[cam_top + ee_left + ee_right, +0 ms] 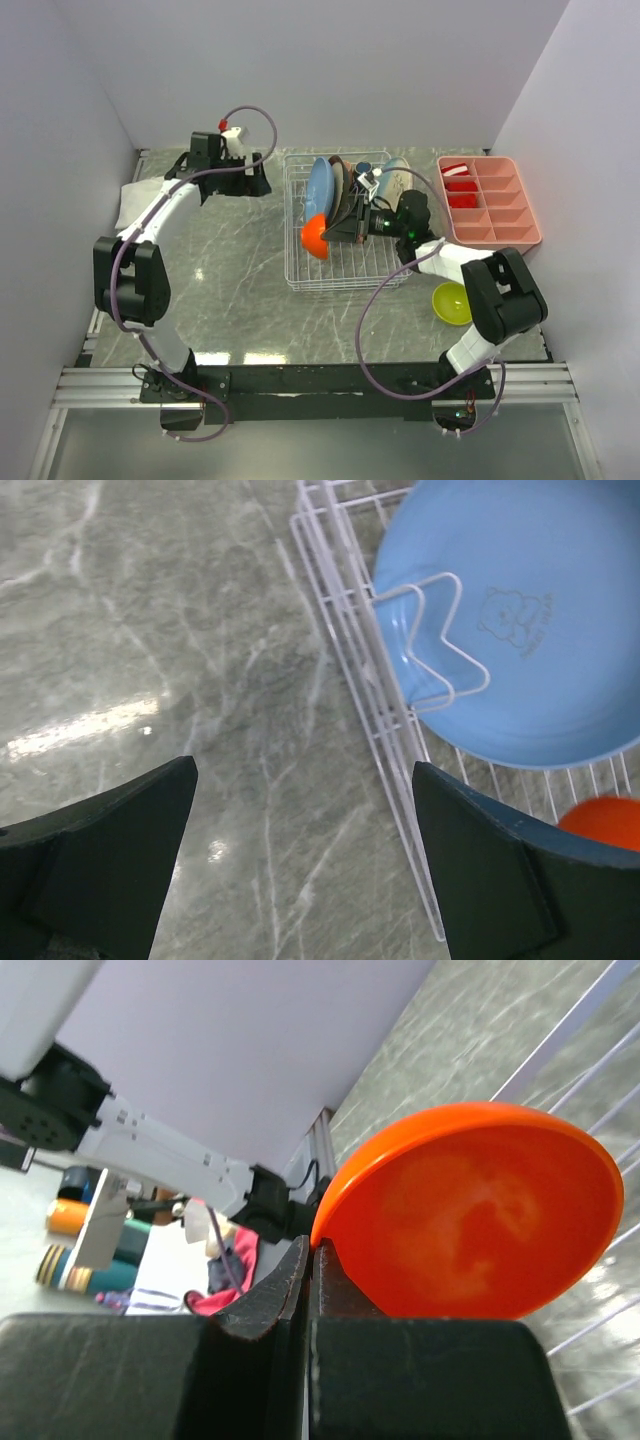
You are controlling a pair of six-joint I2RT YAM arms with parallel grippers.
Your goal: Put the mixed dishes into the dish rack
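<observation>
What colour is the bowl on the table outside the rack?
The bowl is yellow-green; it shows best in the top external view.

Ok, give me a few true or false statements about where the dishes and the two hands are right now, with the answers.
1. The left hand is open with nothing between its fingers. True.
2. The yellow-green bowl is already in the dish rack. False: it sits on the table, to the right of the rack.
3. A light blue plate stands on edge in the rack. True.
4. The right hand is wide open above the rack. False: it is shut, with the rim of the orange bowl right at its fingertips.
5. The pink tray lies to the right of the rack. True.
</observation>
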